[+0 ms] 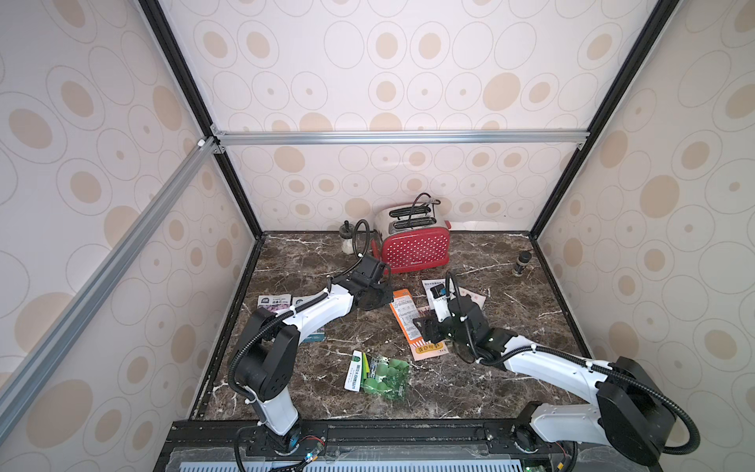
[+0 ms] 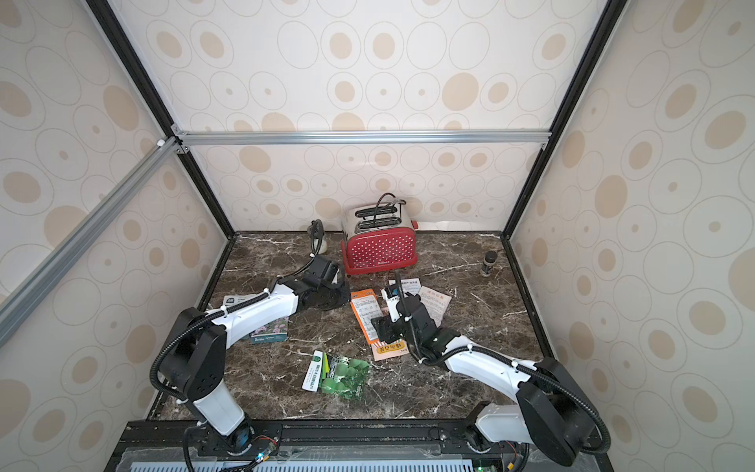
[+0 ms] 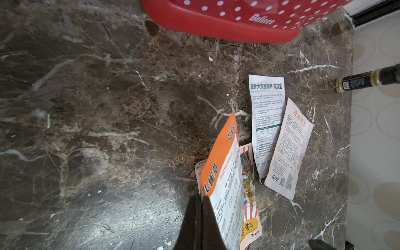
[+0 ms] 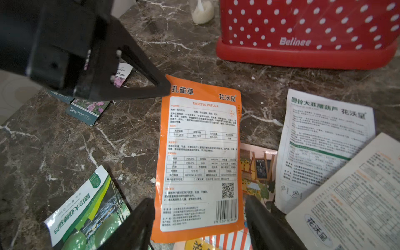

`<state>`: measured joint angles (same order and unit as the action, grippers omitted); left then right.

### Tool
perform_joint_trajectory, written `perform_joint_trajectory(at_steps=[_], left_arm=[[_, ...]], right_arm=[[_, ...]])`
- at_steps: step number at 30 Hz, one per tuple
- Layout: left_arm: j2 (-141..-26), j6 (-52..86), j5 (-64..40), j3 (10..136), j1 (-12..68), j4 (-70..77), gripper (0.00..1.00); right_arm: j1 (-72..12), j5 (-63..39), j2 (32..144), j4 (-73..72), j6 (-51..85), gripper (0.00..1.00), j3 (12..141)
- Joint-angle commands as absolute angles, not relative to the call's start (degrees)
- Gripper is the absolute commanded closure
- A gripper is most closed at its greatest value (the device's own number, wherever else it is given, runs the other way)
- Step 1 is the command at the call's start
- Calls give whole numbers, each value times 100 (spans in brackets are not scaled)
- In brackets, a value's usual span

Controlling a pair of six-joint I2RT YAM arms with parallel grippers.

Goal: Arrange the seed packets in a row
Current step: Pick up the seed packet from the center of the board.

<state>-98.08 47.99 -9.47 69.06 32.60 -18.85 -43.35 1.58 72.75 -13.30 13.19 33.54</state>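
Note:
An orange-bordered seed packet (image 1: 406,318) (image 4: 201,151) lies back up in mid table. My left gripper (image 3: 201,200) (image 1: 386,300) is shut on its far corner, which tilts up. My right gripper (image 4: 200,203) (image 2: 384,327) hangs open over its near end, one finger on each side. Under it lies a pink-orange shop-drawing packet (image 4: 257,164) (image 1: 429,349). A white-backed packet (image 3: 268,121) and a pale pink-backed one (image 3: 287,151) lie beside them. The green-gourd packet (image 1: 378,374) is nearer the front. Purple-flower packets (image 2: 269,331) lie under the left arm.
A red polka-dot toaster (image 1: 416,245) stands at the back middle, close behind the packets. A small white bottle (image 1: 347,241) is to its left. A dark spice jar (image 1: 521,263) stands at the back right. Patterned walls close in the marble table (image 1: 286,261) on three sides.

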Motion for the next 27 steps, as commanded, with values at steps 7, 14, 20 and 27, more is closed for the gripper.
perform_joint_trajectory(at_steps=[7,14,20,27], left_arm=[[-9718,5005,-958,7206,3149,-2022,100],[-9764,5054,-1040,7262,3147,-2002,100],[-9782,5049,-1081,7328,3149,-2031,100],[-9844,5057,-1123,7404,3147,-2015,100]], right_arm=[[-5587,1704,7672,-3650,393,22,2609],[-5988,2894,8823,-5148,-289,20,2471],[-6030,3785,9473,-6275,-551,25,2363],[-6035,3973,9905,-6634,-623,57,2478]])
